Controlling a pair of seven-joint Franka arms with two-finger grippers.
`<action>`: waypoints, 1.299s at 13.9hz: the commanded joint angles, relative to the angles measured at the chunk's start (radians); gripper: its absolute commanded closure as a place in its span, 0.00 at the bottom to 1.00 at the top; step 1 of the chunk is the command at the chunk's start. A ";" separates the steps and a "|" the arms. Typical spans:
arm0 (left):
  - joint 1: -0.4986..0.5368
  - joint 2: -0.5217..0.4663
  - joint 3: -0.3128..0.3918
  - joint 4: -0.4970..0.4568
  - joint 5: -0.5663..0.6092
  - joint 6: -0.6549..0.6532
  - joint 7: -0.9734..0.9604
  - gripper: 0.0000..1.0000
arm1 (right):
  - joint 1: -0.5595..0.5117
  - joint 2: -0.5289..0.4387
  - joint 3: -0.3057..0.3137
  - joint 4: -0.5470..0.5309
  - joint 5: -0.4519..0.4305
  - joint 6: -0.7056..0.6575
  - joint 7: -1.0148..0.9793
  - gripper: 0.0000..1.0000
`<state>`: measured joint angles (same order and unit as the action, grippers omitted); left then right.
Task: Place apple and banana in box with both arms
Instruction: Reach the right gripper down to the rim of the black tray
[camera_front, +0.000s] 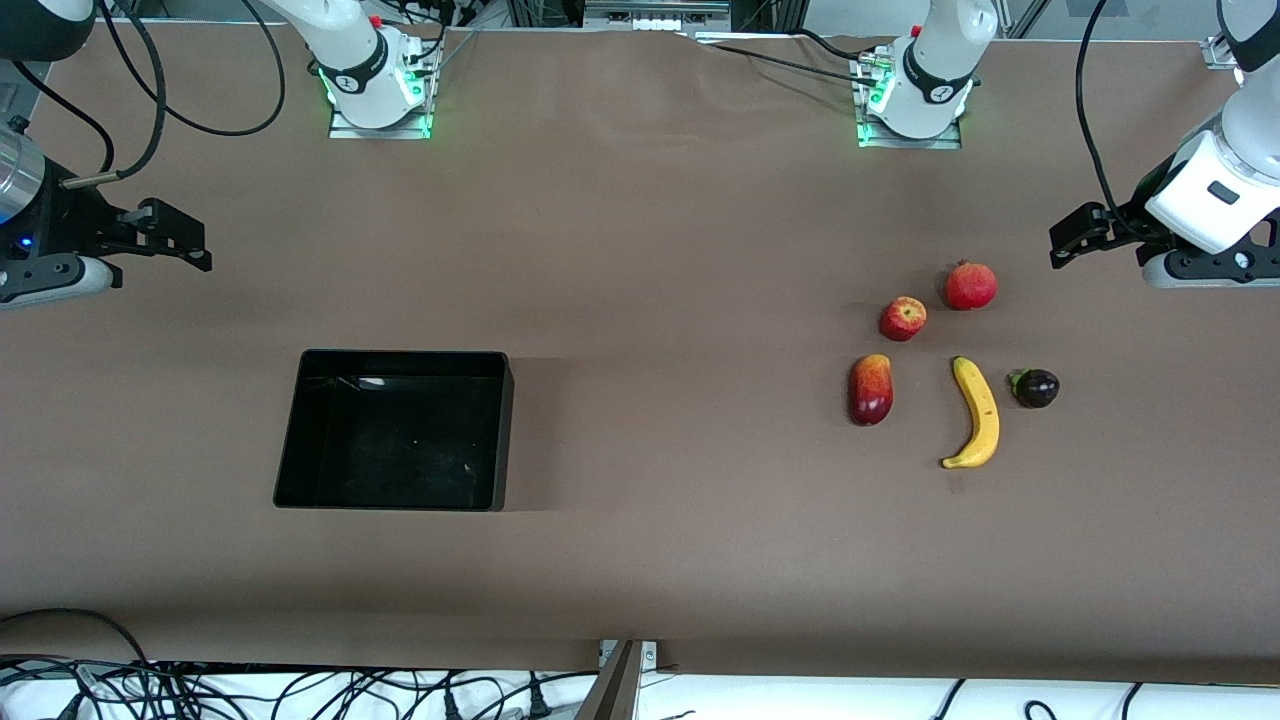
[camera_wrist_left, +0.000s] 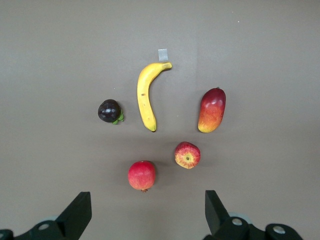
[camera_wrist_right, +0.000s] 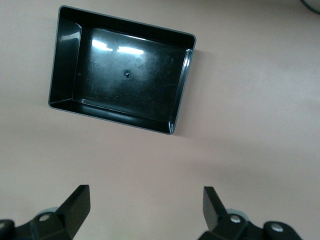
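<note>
Nearest to the front camera, we are seeing the box (camera_front: 290, 440) and the banana (camera_front: 978, 415). The box is lying on the table (camera_front: 640, 200) toward the right arm's end, and nothing is lying in it yet. The banana is lying toward the left arm's end, well apart from the box, among four other fruits.

The apple (camera_front: 903, 318) is sitting a little farther from the front camera than the banana. Beside the apple, a round red fruit (camera_front: 971, 286) is sitting toward the left arm's edge of the table. An elongated red-and-yellow fruit (camera_front: 870, 389) is lying beside the banana on the box's side, and a small dark purple fruit (camera_front: 1036, 387) is sitting on the banana's side toward the left arm's edge.

We are keeping both claws spread wide and holding nothing. The left gripper (camera_front: 1062, 243) is hovering near the left arm's edge of the table, looking down at the fruit group; its fingers (camera_wrist_left: 75, 212) are standing wide apart. The right gripper (camera_front: 190, 240) is hovering near the right arm's edge, looking down at the box, with its fingers (camera_wrist_right: 75, 202) apart too.

We are judging that the task is only starting: the fruits are placed within the left arm's reach, the box within the right arm's.
</note>
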<state>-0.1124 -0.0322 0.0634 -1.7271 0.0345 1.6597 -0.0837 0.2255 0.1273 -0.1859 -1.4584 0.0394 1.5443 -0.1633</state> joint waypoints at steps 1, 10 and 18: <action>0.003 -0.009 0.001 0.011 -0.022 -0.021 0.025 0.00 | 0.002 -0.012 0.002 -0.004 -0.013 -0.009 -0.001 0.00; 0.003 -0.008 0.001 0.011 -0.022 -0.020 0.025 0.00 | -0.003 0.064 0.002 -0.400 -0.065 0.388 0.202 0.00; 0.005 -0.008 0.001 0.011 -0.022 -0.021 0.025 0.00 | -0.028 0.192 -0.001 -0.591 -0.041 0.726 0.200 0.00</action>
<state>-0.1120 -0.0322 0.0634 -1.7268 0.0345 1.6578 -0.0837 0.2194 0.3291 -0.1919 -1.9992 -0.0131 2.2082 0.0343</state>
